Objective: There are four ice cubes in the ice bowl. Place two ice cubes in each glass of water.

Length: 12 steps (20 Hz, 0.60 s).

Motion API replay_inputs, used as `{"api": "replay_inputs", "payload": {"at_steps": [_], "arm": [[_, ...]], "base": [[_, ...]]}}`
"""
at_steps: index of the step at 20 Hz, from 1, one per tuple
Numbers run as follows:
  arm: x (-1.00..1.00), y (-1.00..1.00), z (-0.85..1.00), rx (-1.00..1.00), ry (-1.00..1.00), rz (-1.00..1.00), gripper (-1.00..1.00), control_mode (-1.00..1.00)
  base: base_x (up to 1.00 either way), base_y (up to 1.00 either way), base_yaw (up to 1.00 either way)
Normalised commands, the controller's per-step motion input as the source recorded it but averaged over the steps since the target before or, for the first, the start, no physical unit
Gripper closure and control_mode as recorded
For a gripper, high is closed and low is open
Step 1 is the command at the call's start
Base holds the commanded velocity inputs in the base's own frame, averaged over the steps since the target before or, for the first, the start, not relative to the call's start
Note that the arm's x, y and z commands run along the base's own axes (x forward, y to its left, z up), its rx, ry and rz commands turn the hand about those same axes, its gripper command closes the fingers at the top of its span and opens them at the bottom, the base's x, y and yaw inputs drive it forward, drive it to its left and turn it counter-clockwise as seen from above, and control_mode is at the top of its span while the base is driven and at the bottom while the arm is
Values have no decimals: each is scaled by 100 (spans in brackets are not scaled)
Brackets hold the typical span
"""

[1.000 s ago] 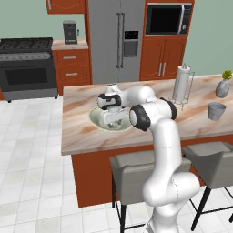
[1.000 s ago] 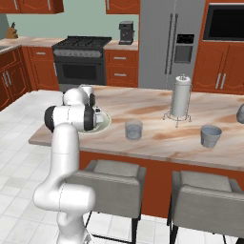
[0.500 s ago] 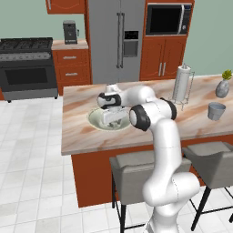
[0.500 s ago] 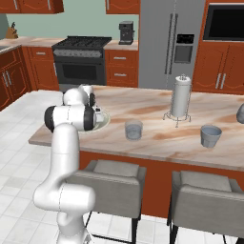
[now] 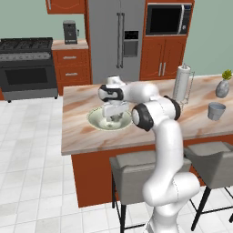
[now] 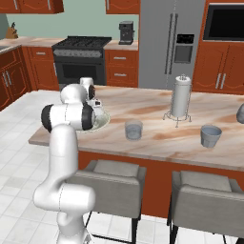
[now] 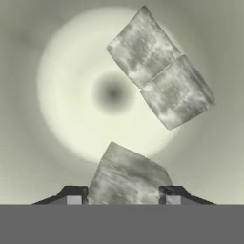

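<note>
**End effector closes on first ice cube in bowl**

Kitchen island with a marbled pink-beige table (image 5: 82,132) carries everything. White arm reaches down into the wide shallow cream-green ice bowl (image 5: 94,119) near the table's left end. End effector (image 7: 123,196) sits low inside the bowl, its dark fingertips (image 7: 71,195) on either side of one pale whitish translucent ice cube (image 7: 126,176). A second ago the jaws stood wider; they have since narrowed onto the cube and stopped, so this reads as a grasp just made, cube pinched and already being lifted. Two more ice cubes (image 7: 159,66) lie touching each other further across the bowl floor. Fourth cube not visible here, cannot say where it is.

Two short clear grey-blue glasses of water stand on the same table, well apart from the bowl: nearer glass (image 6: 134,129) mid-table, farther glass (image 6: 210,136) toward the right end, past the white-silver paper towel holder (image 6: 180,97). No cube seen in either, though too small to tell for sure.

Judgement: task at its start; next is lift clear of the rim and carry to the nearer glass. Risk: the cube looks turned between the pads, could slip.
</note>
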Motion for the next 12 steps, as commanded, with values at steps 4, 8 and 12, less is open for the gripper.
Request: {"api": "replay_inputs", "payload": {"at_steps": [4, 8, 12], "arm": [[-27, -22, 55, 0, -2, -12, 100, -100], [-44, -43, 49, 1, -9, -16, 100, -100], [-39, -40, 43, 0, -8, -25, 100, -100]], "base": [[0, 0, 0], [0, 0, 0], [0, 0, 0]]}}
